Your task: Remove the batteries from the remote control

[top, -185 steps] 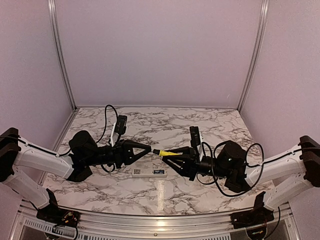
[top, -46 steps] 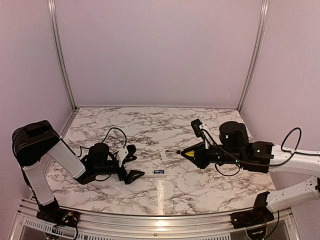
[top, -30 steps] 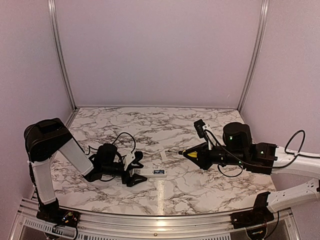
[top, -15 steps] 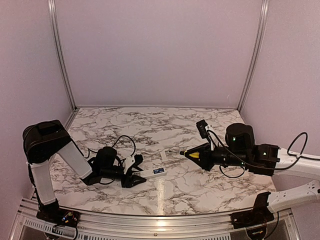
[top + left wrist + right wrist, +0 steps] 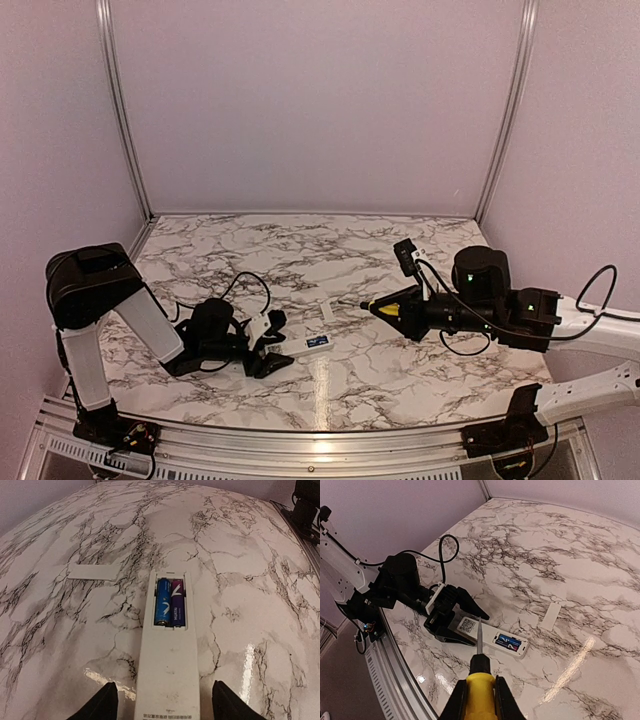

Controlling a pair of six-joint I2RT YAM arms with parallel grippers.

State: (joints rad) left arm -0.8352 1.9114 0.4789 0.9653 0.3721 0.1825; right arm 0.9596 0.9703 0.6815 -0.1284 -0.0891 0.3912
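White remote (image 5: pixel 169 665), centre frame; batteries (image 5: pixel 163 607) blue and, seemingly, purple. White cover (image 5: pixel 94 571) at left, on white table (image 5: pixel 240 555) veined grey-black. Yellow-handled screwdriver (image 5: pixel 480 687), silvery shaft, lower centre of right wrist view.

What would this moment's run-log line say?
left gripper: open, astride remote control | batteries: two in bay | cover: off | right gripper: shut on screwdriver

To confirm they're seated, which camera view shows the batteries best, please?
The left wrist view: the batteries lie side by side in the remote control's open bay, close and sharp. The right wrist view shows them small; the top external view, only a dark speck.
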